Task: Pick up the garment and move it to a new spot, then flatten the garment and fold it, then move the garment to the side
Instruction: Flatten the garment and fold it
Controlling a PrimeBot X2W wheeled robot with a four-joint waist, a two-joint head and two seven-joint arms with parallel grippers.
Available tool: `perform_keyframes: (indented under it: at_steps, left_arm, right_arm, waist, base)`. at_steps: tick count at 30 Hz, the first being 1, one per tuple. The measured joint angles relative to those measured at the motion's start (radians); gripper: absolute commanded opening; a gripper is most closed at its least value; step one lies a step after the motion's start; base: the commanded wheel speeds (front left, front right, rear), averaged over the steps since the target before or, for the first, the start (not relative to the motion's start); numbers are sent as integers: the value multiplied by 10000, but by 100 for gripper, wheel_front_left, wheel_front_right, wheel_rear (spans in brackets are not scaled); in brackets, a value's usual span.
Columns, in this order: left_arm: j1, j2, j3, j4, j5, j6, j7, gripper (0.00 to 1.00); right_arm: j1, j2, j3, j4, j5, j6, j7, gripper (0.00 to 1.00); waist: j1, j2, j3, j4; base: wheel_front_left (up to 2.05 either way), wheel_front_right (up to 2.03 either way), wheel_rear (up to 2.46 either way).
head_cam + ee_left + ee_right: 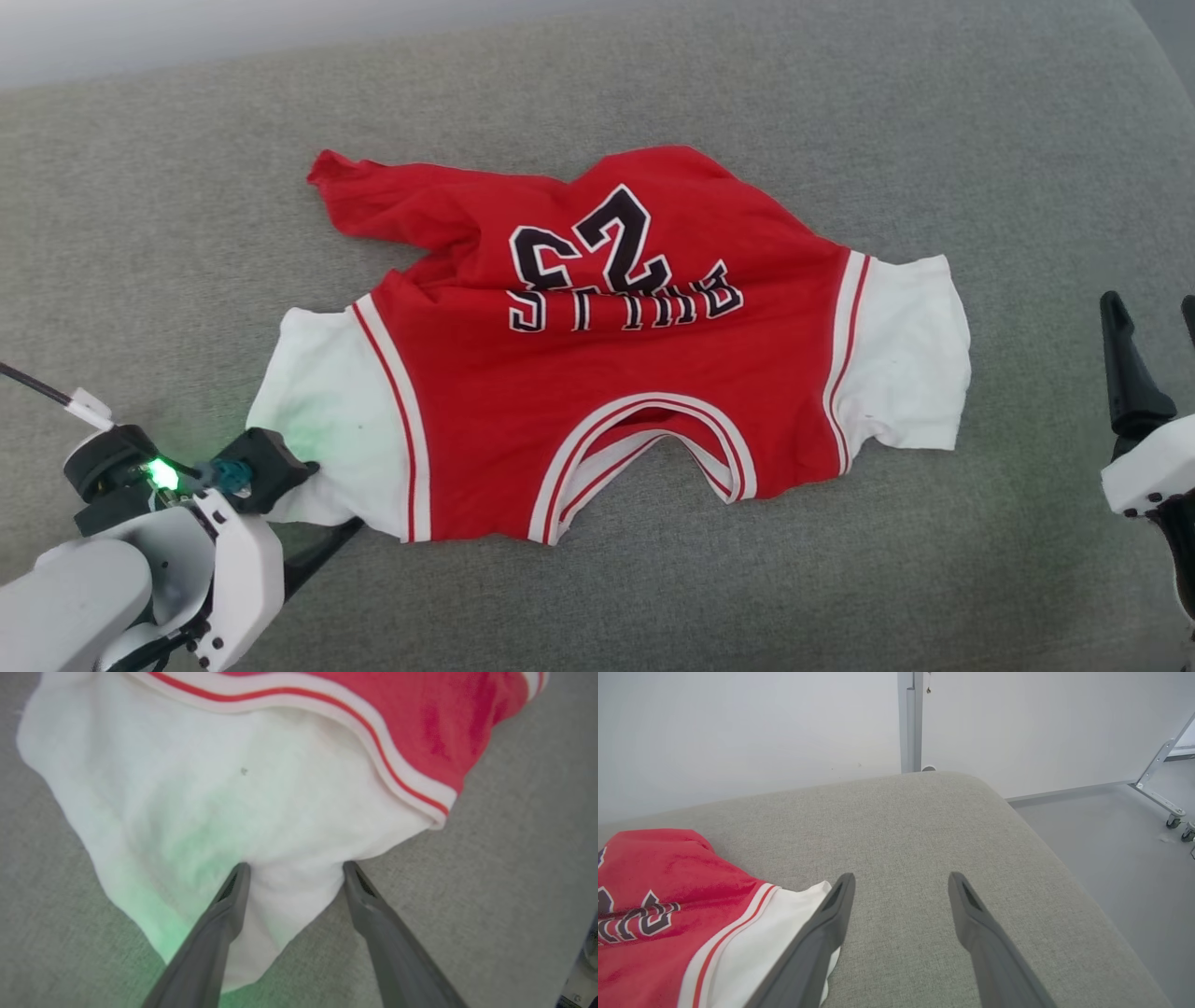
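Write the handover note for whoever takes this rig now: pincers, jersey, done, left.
Left pincer: open, fingers astride the left white sleeve's near corner, not clamped.
Right pincer: open, empty, over the grey cushion beside the right sleeve.
Garment: face up on the cushion, collar toward the robot, far hem rumpled.
Done: mostly spread.
To do: smooth hem, fold, move aside.

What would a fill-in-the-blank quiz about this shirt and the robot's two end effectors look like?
1. The garment, lying on the grey cushion, bears the number ____.
2. The left end effector stands open astride a corner of a white ____.
3. The right end effector stands ____ beside the garment, with nothing held between its fingers.
Missing words: 23; sleeve; open.
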Motion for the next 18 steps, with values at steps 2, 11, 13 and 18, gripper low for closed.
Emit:
perform_keyframes:
  at_steps: [2,11,13,18]
  left_arm:
    - [-34,-13,-25,173,-94,-10,-132,100]
    - [-205,-301,4,433,-389,8,-153,0]
    - [-215,-385,12,399,-351,10,-171,0]
    - [-289,-616,13,353,-278,23,-253,0]
  right_arm:
    - [34,0,65,-48,0,0,109,100]
    - [413,-357,1005,-194,328,0,1998,100]
    - [447,-520,1331,-263,433,2,2673,100]
    - [377,-930,1929,-449,596,0,4217,100]
  waist:
    - [0,0,88,-88]
    - [-1,0,267,1]
    - [-1,0,303,86]
    - [0,0,382,335]
  base:
    - [0,0,0]
    - [0,0,0]
    - [0,0,0]
    - [0,0,0]
